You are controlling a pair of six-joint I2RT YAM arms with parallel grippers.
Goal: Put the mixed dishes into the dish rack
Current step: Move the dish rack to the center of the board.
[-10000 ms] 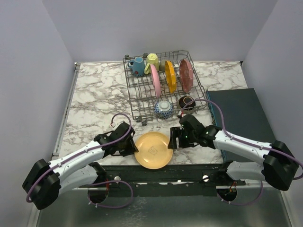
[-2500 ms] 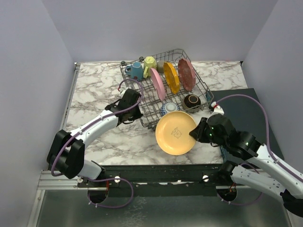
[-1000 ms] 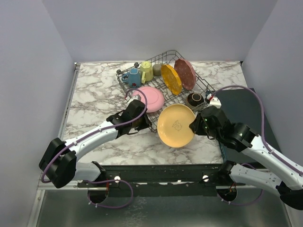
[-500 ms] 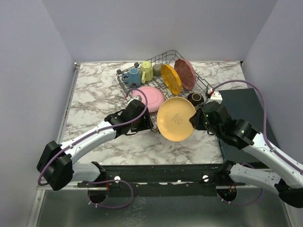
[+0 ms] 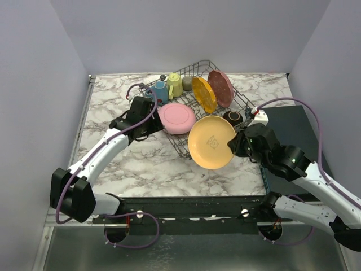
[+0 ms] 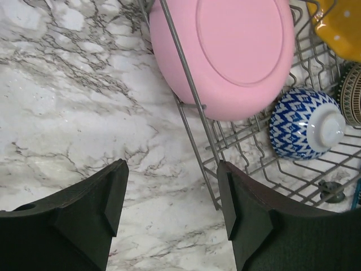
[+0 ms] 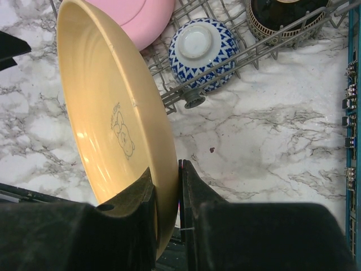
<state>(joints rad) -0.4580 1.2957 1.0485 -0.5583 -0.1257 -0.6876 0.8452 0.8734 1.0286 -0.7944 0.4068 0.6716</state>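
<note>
The dish rack sits skewed on the marble, its side wire showing in the left wrist view. Inside, the pink plate has tipped over against the wires. The blue-white bowl and the dark brown bowl lie beside it. Farther back stand the orange-yellow plate, the dark red plate and three mugs. My left gripper hangs open and empty just left of the rack. My right gripper is shut on the rim of a pale yellow plate, held on edge at the rack's near corner.
A dark flat box lies right of the rack, under my right arm; its teal edge shows in the right wrist view. Bare marble table stretches left of the rack. Grey walls close in the table.
My left gripper has opened, let go of the rack's near edge and drawn back up-left along its side. The yellow plate has been lifted off the table by my right gripper.
</note>
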